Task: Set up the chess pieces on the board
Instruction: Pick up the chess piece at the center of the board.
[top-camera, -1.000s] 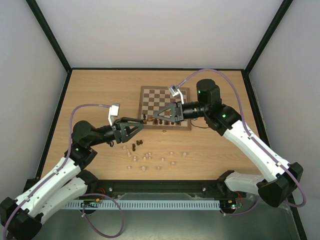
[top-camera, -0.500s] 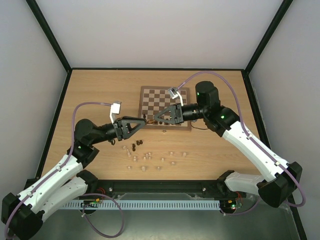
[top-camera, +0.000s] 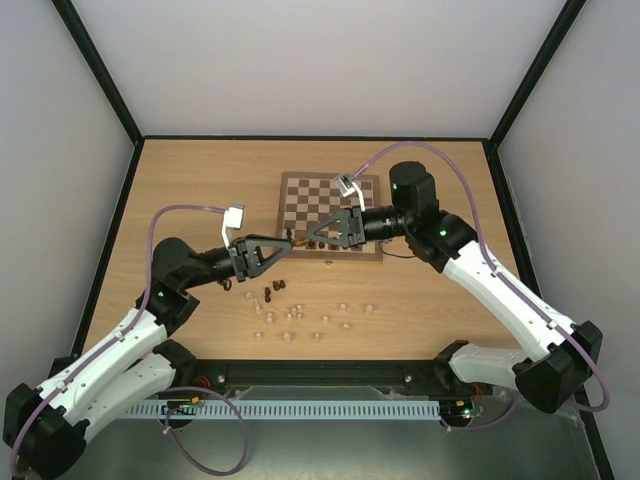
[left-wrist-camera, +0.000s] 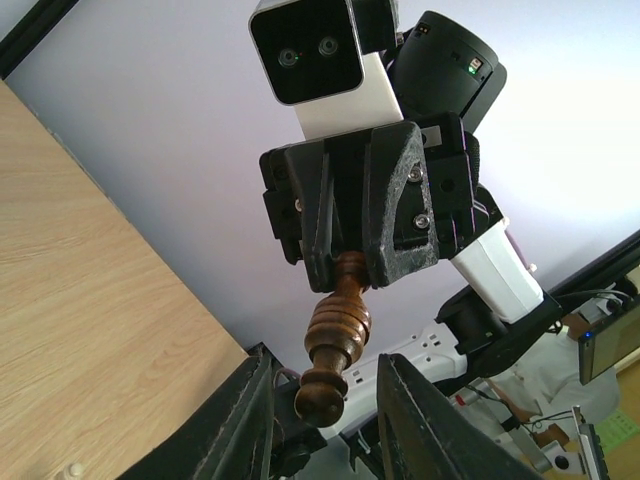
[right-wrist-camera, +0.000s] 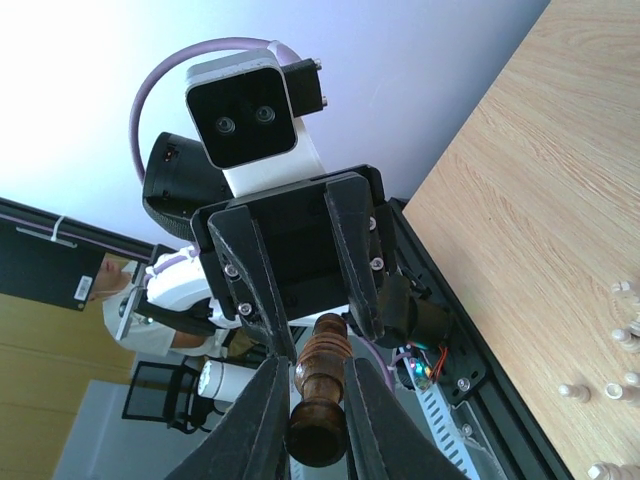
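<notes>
Moving up and right across the top view over the past second, the left gripper (top-camera: 283, 246) has met the right gripper (top-camera: 312, 238) at centre frame, and its jaws have narrowed on the way.

Nearest the arm bases, loose pale and dark wooden chessmen (top-camera: 290, 318) lie scattered on the light wood tabletop (top-camera: 190, 190), below centre. Above them the two grippers face each other tip to tip. Between them is a dark brown turned wooden chess piece (left-wrist-camera: 337, 335), carried in the air. The right gripper is clamped on its slim end. The left jaws flank the flared foot at the bottom of the left wrist view, with a sliver of daylight on each side, so they are not yet gripping. Beyond, in the upper centre, sits the square checkered wooden board (top-camera: 300, 190), with a few pieces along its near edge.

The piece looks light, rigid and smoothly polished, so it is likely to twist or slip. The broad foot or the bulging waist is the safer place to grip.
</notes>
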